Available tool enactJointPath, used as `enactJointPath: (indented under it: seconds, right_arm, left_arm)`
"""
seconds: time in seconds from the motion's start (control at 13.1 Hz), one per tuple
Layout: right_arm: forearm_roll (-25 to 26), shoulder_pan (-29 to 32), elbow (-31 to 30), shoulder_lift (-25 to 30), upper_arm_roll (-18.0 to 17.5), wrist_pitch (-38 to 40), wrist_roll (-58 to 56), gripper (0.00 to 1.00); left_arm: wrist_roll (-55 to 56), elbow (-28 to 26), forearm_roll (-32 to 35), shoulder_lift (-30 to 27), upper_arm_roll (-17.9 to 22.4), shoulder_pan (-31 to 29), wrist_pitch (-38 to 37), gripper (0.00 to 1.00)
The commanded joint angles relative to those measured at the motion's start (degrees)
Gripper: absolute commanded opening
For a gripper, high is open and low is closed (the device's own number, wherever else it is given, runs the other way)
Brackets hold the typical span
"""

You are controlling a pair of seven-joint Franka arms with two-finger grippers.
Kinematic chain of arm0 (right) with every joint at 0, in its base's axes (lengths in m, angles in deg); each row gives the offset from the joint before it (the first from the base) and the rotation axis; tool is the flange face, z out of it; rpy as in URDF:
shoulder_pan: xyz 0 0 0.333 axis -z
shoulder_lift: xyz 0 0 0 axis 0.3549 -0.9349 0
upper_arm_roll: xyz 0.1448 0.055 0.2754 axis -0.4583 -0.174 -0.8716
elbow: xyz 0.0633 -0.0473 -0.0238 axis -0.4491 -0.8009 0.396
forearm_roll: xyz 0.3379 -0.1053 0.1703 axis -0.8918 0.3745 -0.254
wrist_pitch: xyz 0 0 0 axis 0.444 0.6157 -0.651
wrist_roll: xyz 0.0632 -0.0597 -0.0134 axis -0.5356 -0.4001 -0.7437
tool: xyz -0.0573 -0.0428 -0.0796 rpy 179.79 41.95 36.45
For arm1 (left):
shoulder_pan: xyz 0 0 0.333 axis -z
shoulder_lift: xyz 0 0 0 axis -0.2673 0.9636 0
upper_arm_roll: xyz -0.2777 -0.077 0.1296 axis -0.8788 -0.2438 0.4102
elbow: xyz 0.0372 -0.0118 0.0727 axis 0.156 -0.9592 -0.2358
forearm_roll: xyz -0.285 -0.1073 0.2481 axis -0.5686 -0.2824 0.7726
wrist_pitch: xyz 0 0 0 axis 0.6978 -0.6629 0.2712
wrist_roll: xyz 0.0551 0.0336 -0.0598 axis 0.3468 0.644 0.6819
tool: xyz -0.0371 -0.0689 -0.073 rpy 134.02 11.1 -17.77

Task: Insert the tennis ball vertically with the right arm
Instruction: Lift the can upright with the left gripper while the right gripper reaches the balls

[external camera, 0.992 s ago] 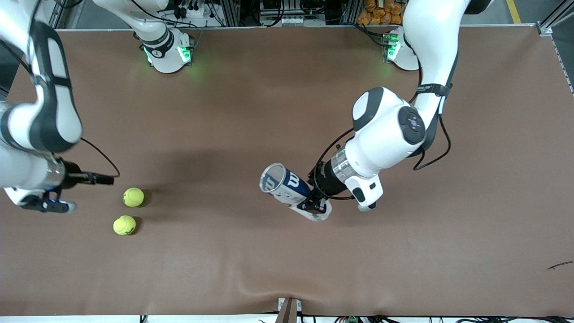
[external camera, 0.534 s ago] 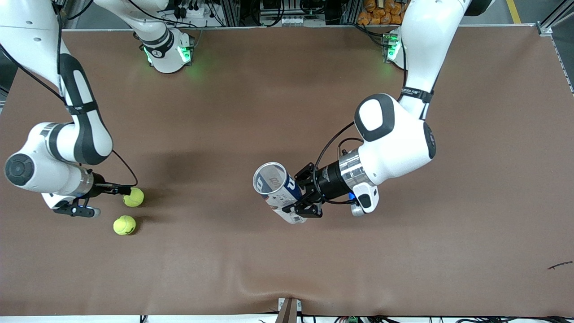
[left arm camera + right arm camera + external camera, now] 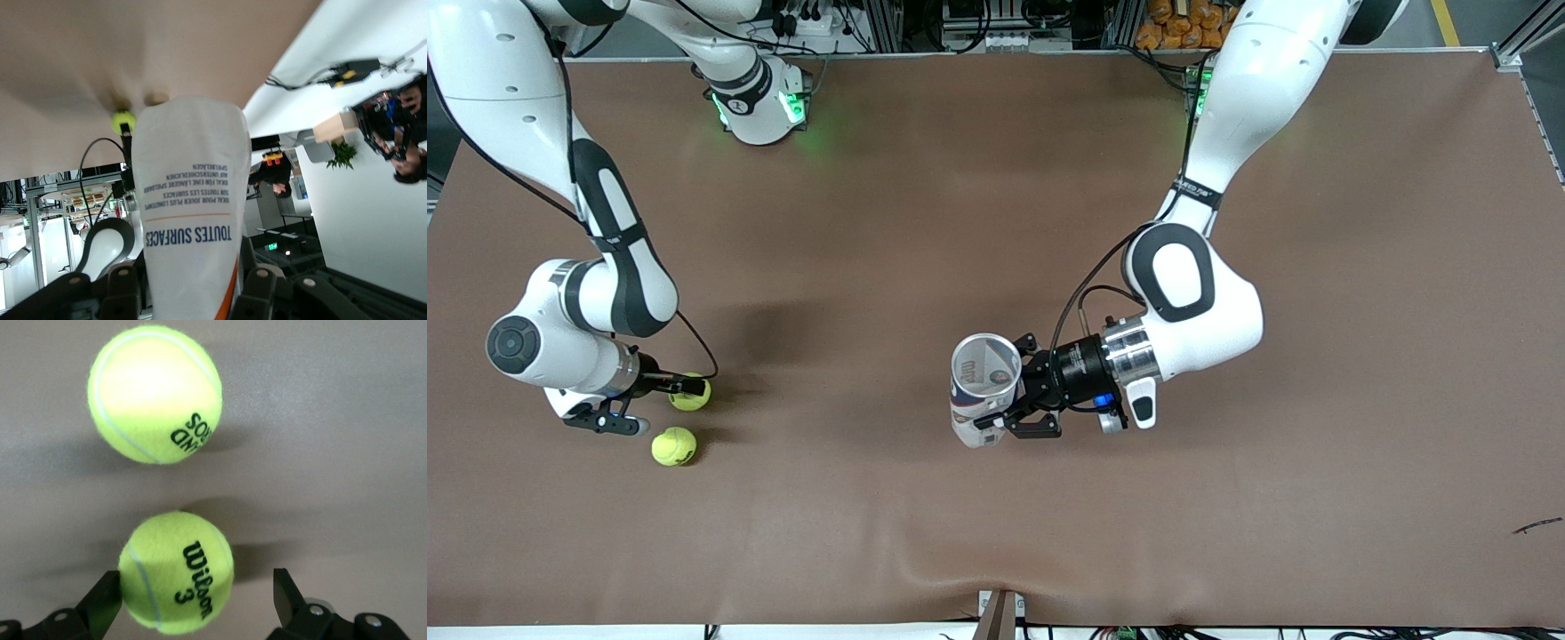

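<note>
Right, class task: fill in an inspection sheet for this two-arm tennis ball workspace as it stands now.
Surface: brown table cover, slightly rippled at the edge nearest the front camera.
Job's things: two tennis balls lie close together toward the right arm's end. The tennis ball can is held about upright above mid-table, open mouth up.
Clutter: small dark scrap toward the left arm's end.
Grippers: the left tool grips the can's side. The right tool is open and low at the balls, holding neither.
Cables: black cable loops at the left wrist, and another at the right wrist.
Surroundings: racks and wiring along the robots' edge.
</note>
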Motion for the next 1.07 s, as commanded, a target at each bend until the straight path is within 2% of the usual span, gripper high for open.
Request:
enactJointPath:
  seconds: [0.0,0.15,0.38,0.53,0.61,0.76,0.99]
  right_arm:
    - [-0.16,0.61,-0.59,-1.34,-0.61,-2.11,0.91,1.00]
    - [-0.24,0.61,-0.68,-1.95,-0.70,-2.90,0.91,1.00]
    - [-0.77,0.61,-0.68,-2.13,-0.70,-3.96,0.91,1.00]
    - [-3.05,0.34,-0.42,-2.13,-0.70,-3.96,0.82,0.79]
    - [-3.06,0.34,-0.33,-1.96,-0.70,-3.87,0.82,0.72]
    - [-3.06,0.34,-0.33,-0.64,-0.70,-2.91,0.91,0.69]
    - [-3.06,0.17,0.37,5.93,-0.70,5.58,1.00,0.69]
  left_arm:
    - [-3.19,-6.47,-5.35,-1.30,-0.16,0.64,0.73,0.51]
    - [-8.99,-9.55,-13.00,-1.13,-0.78,2.04,0.73,0.52]
    - [-12.00,-12.37,-19.59,-0.78,-1.13,4.40,1.17,0.52]
    - [-12.00,-12.91,-23.57,-0.78,-1.13,7.66,6.94,0.52]
    - [-12.00,-13.25,-23.66,-0.25,-1.13,8.89,8.63,0.52]
    - [-14.53,-13.87,-25.15,2.12,-1.13,11.09,10.30,0.53]
    - [-23.49,-15.01,-31.65,3.97,-1.13,12.95,11.37,0.53]
